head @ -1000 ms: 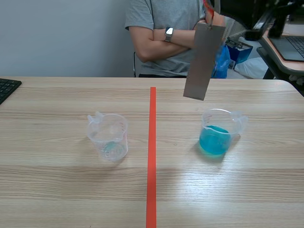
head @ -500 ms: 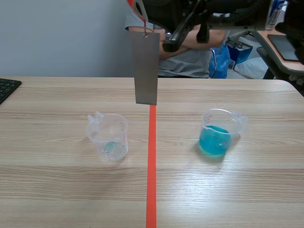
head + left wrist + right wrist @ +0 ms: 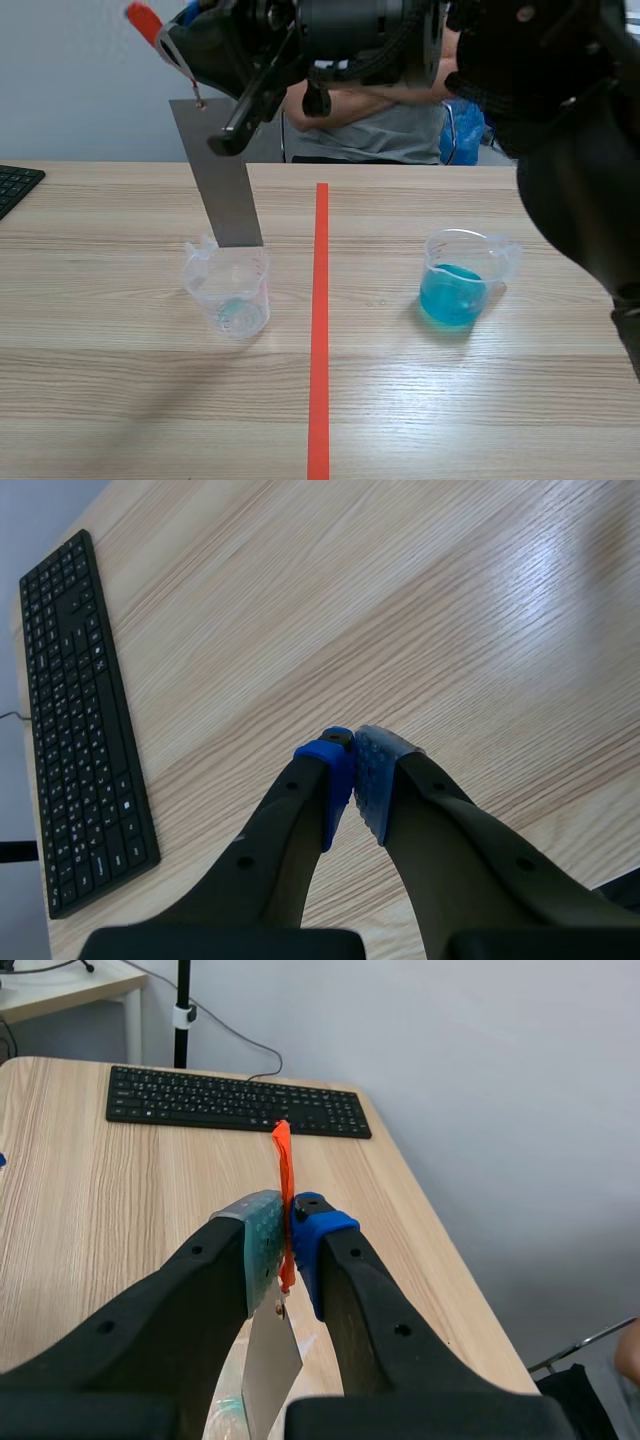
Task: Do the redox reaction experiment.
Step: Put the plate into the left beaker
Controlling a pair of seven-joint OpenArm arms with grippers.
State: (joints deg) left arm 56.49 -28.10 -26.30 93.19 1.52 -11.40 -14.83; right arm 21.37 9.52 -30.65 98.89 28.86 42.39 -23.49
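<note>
Got the right gripper (image 3: pixel 285 1225) clamped on the orange tag (image 3: pixel 283 1185), dangling the metal strip (image 3: pixel 222 180) over the near-empty beaker (image 3: pixel 228 292); left gripper (image 3: pixel 355 770) closed on nothing. Looks thin, stiff, light, swingy, so probably best gripped by that tag.

Office-like room: black keyboard (image 3: pixel 235 1100) lying on a pale wood-grain tabletop (image 3: pixel 80 1220) well ahead of the right claw (image 3: pixel 287 1222), plain grey wall (image 3: pixel 450 1080) beyond it.
</note>
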